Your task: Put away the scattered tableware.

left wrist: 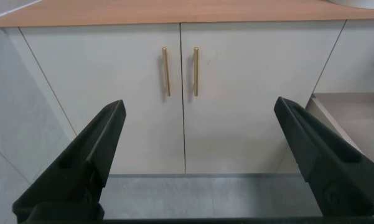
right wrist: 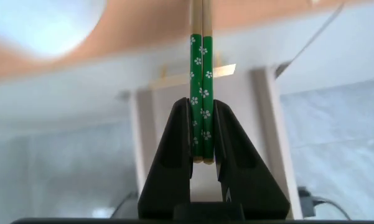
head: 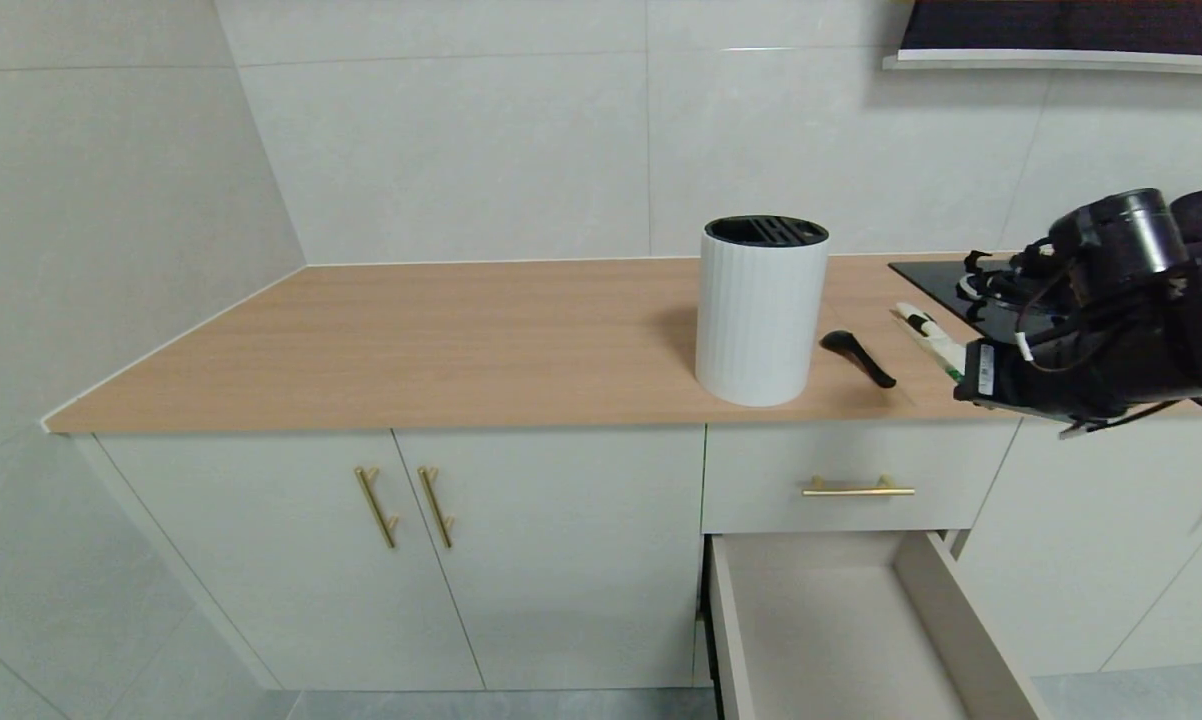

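At the counter's (head: 461, 340) front edge, my right gripper (right wrist: 200, 107) pinches green flowered chopsticks (right wrist: 199, 62); black plastic spoon (head: 858, 356) lies unstowed; left gripper (left wrist: 199, 106) gapes.

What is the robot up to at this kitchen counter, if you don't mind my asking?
The robot is tidying tableware. Its right gripper is shut on a pair of green chopsticks, held over the right end of the wooden counter. A white slotted holder stands on the counter, with a black spoon lying beside it. Below, a drawer stands open. The left gripper is open and holds nothing, low in front of the cabinet doors.
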Available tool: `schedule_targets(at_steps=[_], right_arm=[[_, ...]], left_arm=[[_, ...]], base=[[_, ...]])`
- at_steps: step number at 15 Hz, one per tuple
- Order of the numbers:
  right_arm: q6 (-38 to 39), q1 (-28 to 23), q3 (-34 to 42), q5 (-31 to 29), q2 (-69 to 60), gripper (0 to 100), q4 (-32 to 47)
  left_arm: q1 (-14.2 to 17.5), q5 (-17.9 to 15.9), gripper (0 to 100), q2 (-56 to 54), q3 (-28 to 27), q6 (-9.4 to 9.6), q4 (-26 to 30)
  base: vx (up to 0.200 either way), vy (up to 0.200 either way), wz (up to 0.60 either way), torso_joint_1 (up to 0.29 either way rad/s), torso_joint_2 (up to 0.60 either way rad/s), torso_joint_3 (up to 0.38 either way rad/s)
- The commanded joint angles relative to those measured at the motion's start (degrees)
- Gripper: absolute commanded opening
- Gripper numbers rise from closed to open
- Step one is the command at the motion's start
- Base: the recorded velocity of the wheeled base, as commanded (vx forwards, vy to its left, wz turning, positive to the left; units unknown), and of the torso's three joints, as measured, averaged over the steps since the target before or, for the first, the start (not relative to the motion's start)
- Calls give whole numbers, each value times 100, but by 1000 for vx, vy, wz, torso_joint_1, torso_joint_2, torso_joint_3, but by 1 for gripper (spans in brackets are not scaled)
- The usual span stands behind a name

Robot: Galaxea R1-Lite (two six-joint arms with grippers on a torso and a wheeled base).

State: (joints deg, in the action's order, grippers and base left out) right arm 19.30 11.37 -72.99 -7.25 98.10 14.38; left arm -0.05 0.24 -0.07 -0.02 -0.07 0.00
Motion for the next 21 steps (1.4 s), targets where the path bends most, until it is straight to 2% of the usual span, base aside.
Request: schedule_targets(at_steps=[1, 5, 13, 21], right_arm=[[-40, 119, 1014, 497, -1522, 0, 20], [-304, 568, 1717, 734, -2286, 0, 56], [-928, 700, 2368, 936, -2225, 0, 47], [-998, 981, 2561, 945, -2181, 0, 20]], left_arm=[[5, 2, 100, 7, 2, -1, 0], [5, 2, 100, 7, 2, -1, 0], [5, 2, 100, 7, 2, -1, 0], [-4, 2, 100, 7, 2, -1, 0]], base=[[0, 0, 0, 0, 0, 0], [0, 0, 0, 0, 0, 0], [0, 0, 0, -5, 9, 7], [0, 0, 0, -171, 425, 251]])
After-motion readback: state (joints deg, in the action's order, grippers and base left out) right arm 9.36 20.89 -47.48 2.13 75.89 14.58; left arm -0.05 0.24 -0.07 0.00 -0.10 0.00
